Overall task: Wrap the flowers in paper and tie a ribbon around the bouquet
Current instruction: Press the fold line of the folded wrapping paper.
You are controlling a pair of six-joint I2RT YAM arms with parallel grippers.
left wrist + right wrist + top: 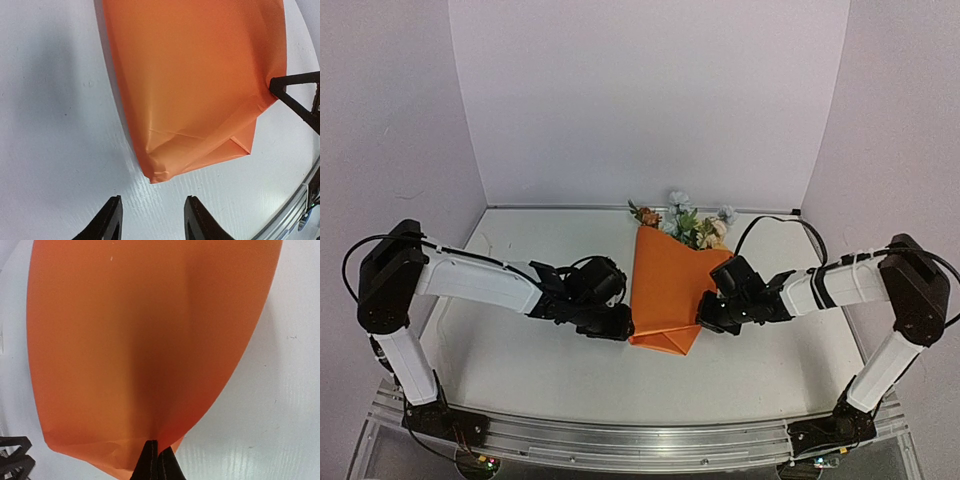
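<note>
Orange paper cone lying over the flowers, pinched from the right, left jaws free.

The white counter (520, 350) carries the thin bright orange paper sheet (665, 285), folded to a cone with its point toward the arms. The small artificial flowers (692, 222) poke out of its far, wide end. I judge the wrap formed but untied, so the fold needs pinning. The right jaws should hold the right edge while the left jaws take the overlapped near corner squarely, without creasing it. The left arm (480, 280) reaches in low, its jaws part-open and empty, just short of that corner. The right arm (830, 285) reaches in low, its jaws closed on the paper's edge.
</note>
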